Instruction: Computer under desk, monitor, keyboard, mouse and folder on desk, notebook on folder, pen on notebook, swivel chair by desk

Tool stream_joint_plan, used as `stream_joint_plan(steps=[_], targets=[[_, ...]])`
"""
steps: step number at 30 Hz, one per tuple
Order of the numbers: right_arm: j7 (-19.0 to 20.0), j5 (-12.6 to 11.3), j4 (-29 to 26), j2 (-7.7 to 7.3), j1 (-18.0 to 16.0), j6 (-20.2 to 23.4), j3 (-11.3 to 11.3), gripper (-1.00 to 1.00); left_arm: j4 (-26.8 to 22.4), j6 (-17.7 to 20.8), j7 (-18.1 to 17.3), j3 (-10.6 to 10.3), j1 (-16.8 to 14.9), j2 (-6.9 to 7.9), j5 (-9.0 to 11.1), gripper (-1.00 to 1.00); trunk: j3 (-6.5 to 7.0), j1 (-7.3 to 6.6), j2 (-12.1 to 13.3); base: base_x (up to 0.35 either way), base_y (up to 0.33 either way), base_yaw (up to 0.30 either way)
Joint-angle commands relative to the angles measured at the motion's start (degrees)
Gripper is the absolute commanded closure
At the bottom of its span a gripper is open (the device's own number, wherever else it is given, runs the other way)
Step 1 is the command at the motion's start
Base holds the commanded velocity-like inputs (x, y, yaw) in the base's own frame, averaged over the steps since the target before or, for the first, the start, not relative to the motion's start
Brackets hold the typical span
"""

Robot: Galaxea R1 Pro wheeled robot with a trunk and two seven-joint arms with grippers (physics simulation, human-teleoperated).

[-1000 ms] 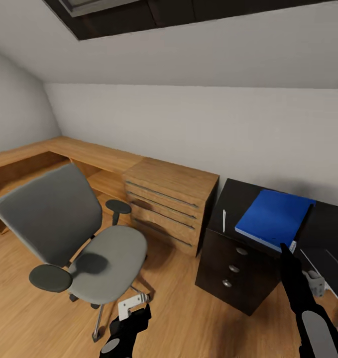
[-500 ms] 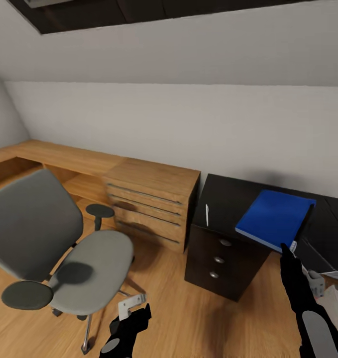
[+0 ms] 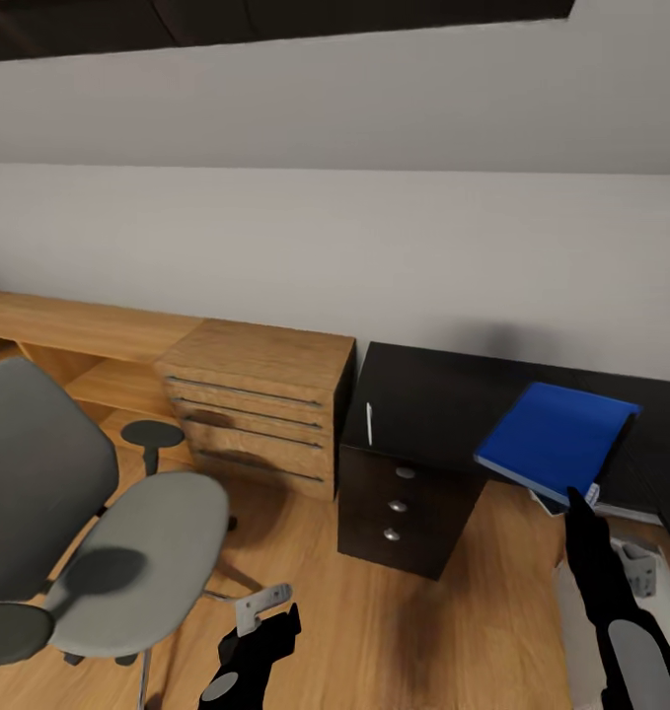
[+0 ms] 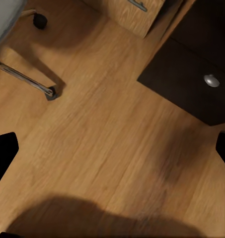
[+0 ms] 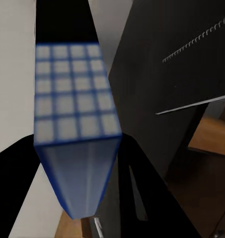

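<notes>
Head view showed the right gripper clamped on the near edge of the blue folder, held above the surface; stiff, light, likely slippery, best pinched mid-edge.

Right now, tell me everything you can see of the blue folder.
The folder is a bright blue, flat rectangular binder with a smooth, plastic-looking cover and a pale edge along its near side. It is tilted, far end higher, above the glossy black desk, beside the three-drawer unit. The right gripper is shut on its near corner. In the right wrist view the folder sits edge-on between the dark jaws, showing a pale spine and a blue-and-white grid pattern.
</notes>
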Motion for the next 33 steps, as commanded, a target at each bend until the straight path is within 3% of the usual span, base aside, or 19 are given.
stream_joint_plan(steps=[1, 10, 19, 23, 26, 29, 33], targets=[[-0.3, -0.4, -0.1, 0.05, -0.1, 0.3, -0.1, 1.00, -0.1, 0.2, 0.4, -0.1, 0.0, 0.05, 0.2, -1.00, 0.09, -0.22, 0.4, 0.000, 0.000, -0.274], [-0.3, -0.4, -0.1, 0.16, -0.1, 0.3, -0.2, 1.00, 0.0, 0.3, 0.4, -0.1, -0.1, 0.02, 0.4, -1.00, 1.39, -2.20, 4.0, 0.000, 0.000, -0.274], [-0.3, -0.4, -0.1, 0.22, -0.1, 0.4, -0.2, 1.00, 8.2, 0.9, 0.0, 0.8, -0.1, -0.07, 0.6, -1.00, 2.64, -4.18, 7.6, 0.000, 0.000, -0.267], [-0.3, -0.5, -0.2, 0.17, -0.1, 0.6, -0.1, 1.00, 19.4, 2.5, -0.8, 1.8, -4.2, -0.60, 0.9, -1.00, 3.20, -5.06, 9.2, 0.000, 0.000, -0.164], [-0.3, -0.5, -0.2, 0.21, -0.1, 0.7, 0.1, 1.00, 31.1, 5.6, -2.1, 2.0, -9.2, -2.99, 0.7, -1.00, 3.69, -5.71, 10.4, 0.000, 0.000, -0.050], [-0.3, -0.5, -0.3, 0.22, -0.1, 0.8, 0.3, 1.00, 36.8, 6.4, -2.7, 2.0, -10.5, -3.94, 0.6, -1.00, 4.21, -6.37, 11.6, 0.000, 0.000, -0.016], [-0.3, -0.5, -0.3, 0.27, -0.1, 0.9, 0.4, 1.00, 43.1, 6.5, -4.1, 2.0, -11.1, -4.15, 0.6, -1.00, 4.92, -7.25, 13.2, 0.000, 0.000, -0.003]])
